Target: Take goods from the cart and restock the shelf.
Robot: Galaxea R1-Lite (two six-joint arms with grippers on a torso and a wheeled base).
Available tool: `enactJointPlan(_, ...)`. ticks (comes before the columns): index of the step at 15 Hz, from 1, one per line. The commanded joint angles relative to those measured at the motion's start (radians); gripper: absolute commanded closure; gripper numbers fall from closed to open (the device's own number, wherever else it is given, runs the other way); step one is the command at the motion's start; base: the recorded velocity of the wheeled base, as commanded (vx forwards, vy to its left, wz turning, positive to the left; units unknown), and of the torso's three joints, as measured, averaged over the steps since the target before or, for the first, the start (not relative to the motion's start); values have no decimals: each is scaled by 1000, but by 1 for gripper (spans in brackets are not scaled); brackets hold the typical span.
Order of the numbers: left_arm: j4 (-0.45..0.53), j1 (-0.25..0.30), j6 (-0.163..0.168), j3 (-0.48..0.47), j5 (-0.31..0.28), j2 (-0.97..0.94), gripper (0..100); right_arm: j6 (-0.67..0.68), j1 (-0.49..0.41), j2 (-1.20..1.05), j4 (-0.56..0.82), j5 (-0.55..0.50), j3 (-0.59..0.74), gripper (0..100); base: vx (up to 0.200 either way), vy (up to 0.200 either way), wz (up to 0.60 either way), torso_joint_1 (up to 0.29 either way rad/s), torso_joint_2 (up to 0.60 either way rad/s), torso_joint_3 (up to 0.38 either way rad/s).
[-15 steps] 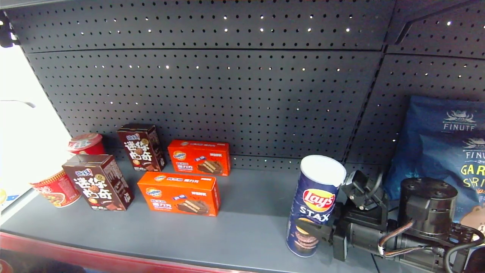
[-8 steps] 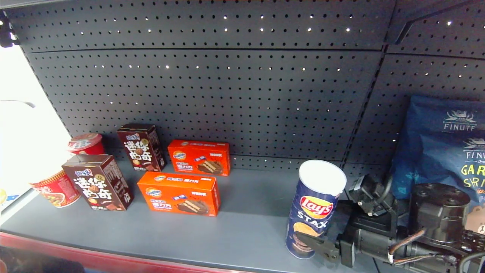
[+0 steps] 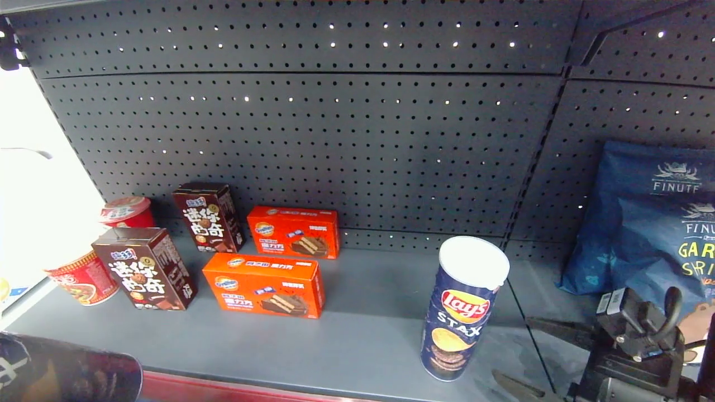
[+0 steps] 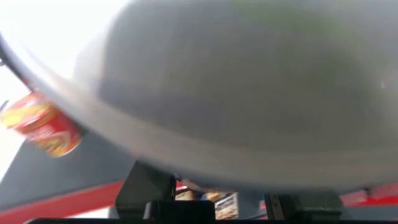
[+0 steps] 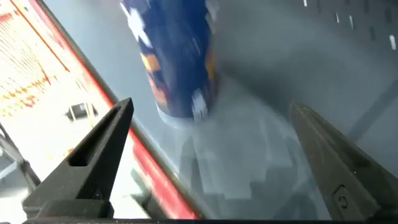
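The shelf (image 3: 357,335) bears the can (image 3: 462,312), upright, its long axis vertical. Well left of the can and lower, a dark item (image 3: 67,368) shows; what carries it I cannot tell. Just right of the can, apart from it, the right gripper (image 3: 511,347) lies low and level, spread wide and empty, tips toward the can's lower half. The right arm is nearer; the can looks placed.

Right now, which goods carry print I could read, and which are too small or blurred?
chip can: large print on its front, readable.
blue bag: large print, readable, cut at the edge.
brown boxes: large characters, readable.
orange boxes: print too small.
red cups: print blurred.
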Motion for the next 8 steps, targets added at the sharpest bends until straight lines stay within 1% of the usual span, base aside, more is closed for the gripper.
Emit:
enactJointPlan(1, -7, 1, -2, -14, -61, 55, 100, 0, 2, -86, 45, -16, 0, 0, 0, 0, 0, 0, 0, 0)
enactJointPlan(2, -9, -1, 0, -23, -88, 78, 100, 0, 2, -95, 59, -30, -7, 0, 0, 0, 0, 0, 0, 0)
enactJointPlan(4, -9, -1, -2, -72, -144, 144, 100, -1, 7, -101, 60, -73, -9, 0, 0, 0, 0, 0, 0, 0)
enactJointPlan(5, -10, -1, -8, -99, -164, 178, 100, 0, 7, -101, 60, -82, -6, 0, 0, 0, 0, 0, 0, 0)
enactJointPlan(6, -10, -1, -8, -99, -164, 178, 100, 0, 7, -101, 60, -82, -6, 0, 0, 0, 0, 0, 0, 0)
enactJointPlan(7, -10, -12, -8, -158, -222, 255, 100, 0, 2, -115, 62, -85, 6, 0, 0, 0, 0, 0, 0, 0)
enactJointPlan(8, -10, -36, -9, -182, -254, 301, 100, 0, -2, -117, 62, -88, 13, 0, 0, 0, 0, 0, 0, 0)
